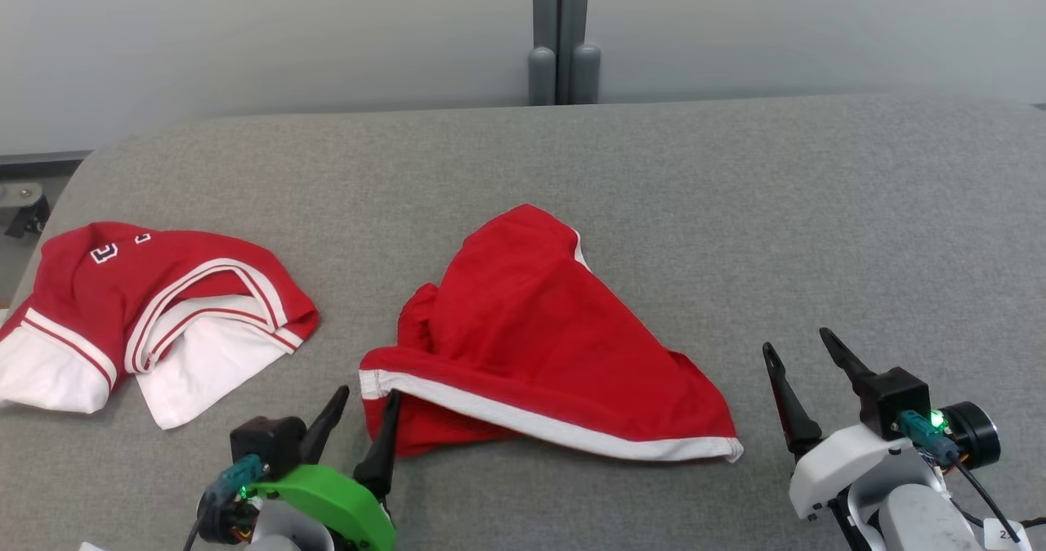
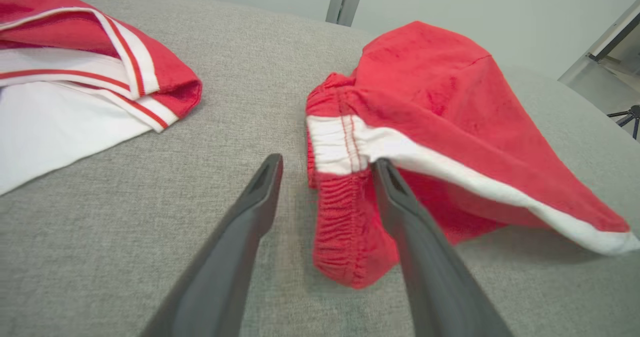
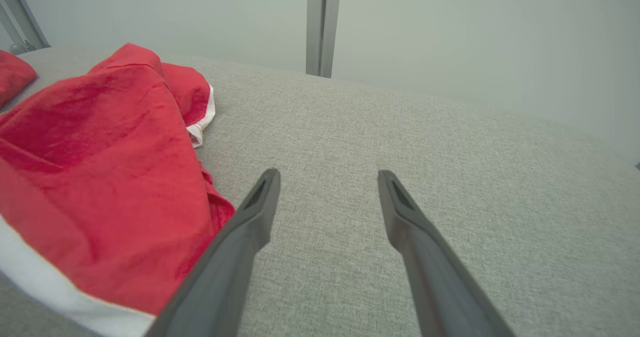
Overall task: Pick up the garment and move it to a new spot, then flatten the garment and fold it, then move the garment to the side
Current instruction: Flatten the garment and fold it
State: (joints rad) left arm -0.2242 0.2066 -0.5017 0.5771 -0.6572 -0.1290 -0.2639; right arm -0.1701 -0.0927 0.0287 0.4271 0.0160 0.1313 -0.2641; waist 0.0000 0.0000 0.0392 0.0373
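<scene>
The garment (image 1: pixel 531 330) is a pair of red shorts with a white stripe, lying crumpled in the middle of the grey table (image 1: pixel 735 208). My left gripper (image 1: pixel 368 393) stands open at its near left corner. In the left wrist view the elastic waistband (image 2: pixel 345 217) sits between the spread fingers of the left gripper (image 2: pixel 327 161), and the right finger (image 2: pixel 415 237) overlaps the fabric. My right gripper (image 1: pixel 797 340) is open over bare table, just right of the garment's white hem. The right wrist view shows the right gripper (image 3: pixel 328 173) with the garment (image 3: pixel 100 177) beside its left finger.
A second garment, a red and white jersey (image 1: pixel 155 314), lies bunched at the table's left edge, also seen in the left wrist view as the jersey (image 2: pixel 75 77). A grey post (image 1: pixel 562 36) stands behind the table against the pale wall. Bare table stretches to the right and the back.
</scene>
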